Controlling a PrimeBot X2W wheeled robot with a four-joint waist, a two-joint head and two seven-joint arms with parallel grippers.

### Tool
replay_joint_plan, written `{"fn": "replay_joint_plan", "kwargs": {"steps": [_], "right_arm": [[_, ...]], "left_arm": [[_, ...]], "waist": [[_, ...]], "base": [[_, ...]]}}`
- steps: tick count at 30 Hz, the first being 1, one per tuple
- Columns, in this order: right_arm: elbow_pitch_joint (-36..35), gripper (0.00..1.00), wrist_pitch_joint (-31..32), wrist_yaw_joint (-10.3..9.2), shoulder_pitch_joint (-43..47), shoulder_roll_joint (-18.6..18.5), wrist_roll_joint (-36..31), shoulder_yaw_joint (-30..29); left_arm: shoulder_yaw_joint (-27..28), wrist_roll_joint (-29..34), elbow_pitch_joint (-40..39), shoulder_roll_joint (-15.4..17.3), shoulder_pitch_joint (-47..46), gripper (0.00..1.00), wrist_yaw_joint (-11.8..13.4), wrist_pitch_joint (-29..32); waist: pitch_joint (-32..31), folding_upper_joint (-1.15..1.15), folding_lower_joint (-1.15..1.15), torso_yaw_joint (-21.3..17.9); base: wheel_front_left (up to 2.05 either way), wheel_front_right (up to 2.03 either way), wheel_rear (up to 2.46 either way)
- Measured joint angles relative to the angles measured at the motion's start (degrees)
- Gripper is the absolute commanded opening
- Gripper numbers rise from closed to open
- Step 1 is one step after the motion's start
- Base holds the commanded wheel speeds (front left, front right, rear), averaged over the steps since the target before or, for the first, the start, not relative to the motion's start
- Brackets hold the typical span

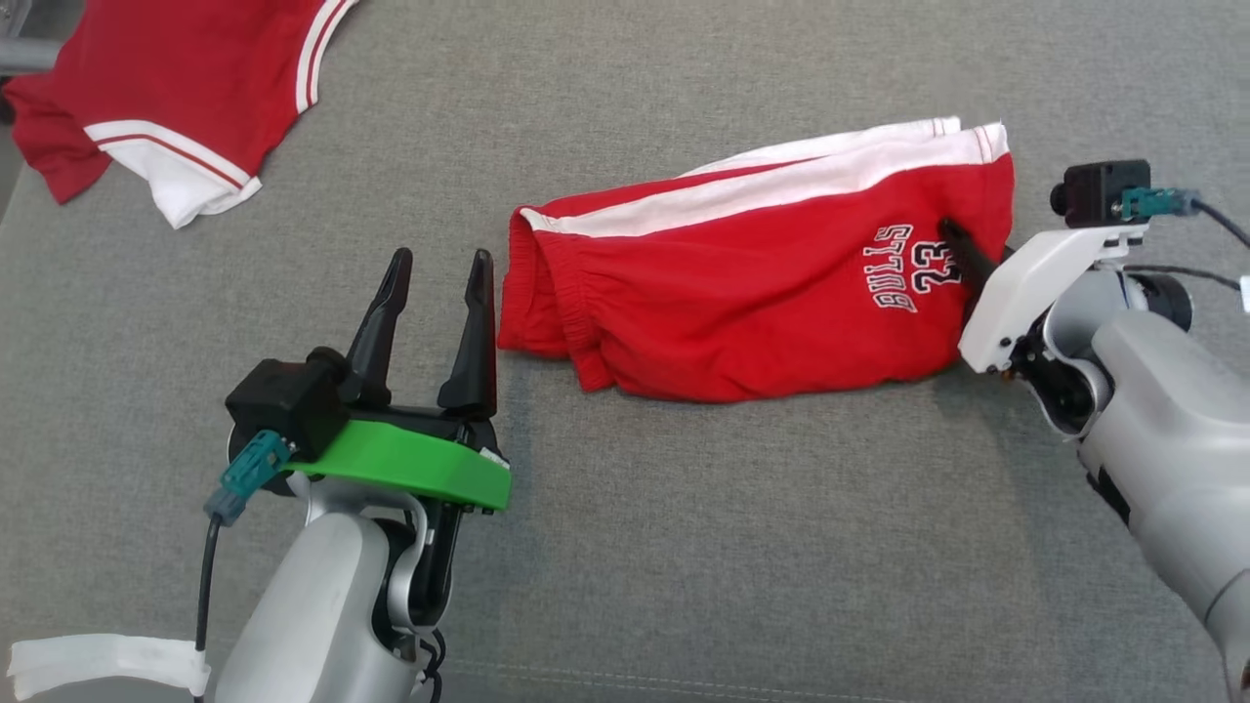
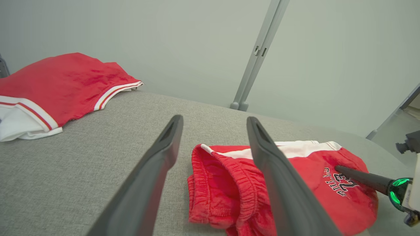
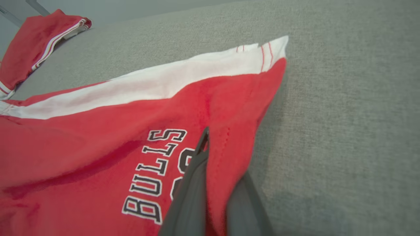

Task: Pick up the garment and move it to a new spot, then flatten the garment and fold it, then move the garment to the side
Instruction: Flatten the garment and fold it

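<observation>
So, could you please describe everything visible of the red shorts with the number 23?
The red shorts look like soft jersey cloth, with a white side stripe, a gathered elastic waistband and BULLS 23 printed in dark, white-edged letters. They lie folded and slightly creased on the grey fabric surface, waistband toward the robot's left. The right gripper pinches a fold of cloth beside the print between its shut fingers.

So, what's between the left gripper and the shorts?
Nothing but a narrow strip of bare grey surface: in the head view the left gripper, jaws open, sits beside the shorts, not touching.
</observation>
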Motion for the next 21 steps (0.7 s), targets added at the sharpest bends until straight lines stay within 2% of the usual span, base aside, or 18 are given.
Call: {"fn": "replay_joint_plan", "kwargs": {"steps": [11,20,21], "right_arm": [[-0.21,0.00,-6.22,0.00,6.51,2.78,1.97,-0.34],[0.64,0.00,-8.03,0.00,7.36,2.77,1.97,-0.18],[0.94,0.06,-8.32,0.00,7.57,2.74,1.96,-0.16]], "left_arm": [[1.58,0.86,-1.32,0.55,2.27,1.00,0.00,0.00],[1.04,1.26,-1.38,0.90,3.64,1.00,-0.01,0.00],[1.04,1.37,-1.37,0.90,3.76,1.00,-0.02,0.00]], "waist": [[-2.51,0.00,0.00,-4.69],[-4.43,0.00,0.00,-7.70],[-4.61,0.00,0.00,-7.82]], "base": [[0.00,0.00,0.00],[0.00,0.00,0.00],[0.00,0.00,0.00]]}}
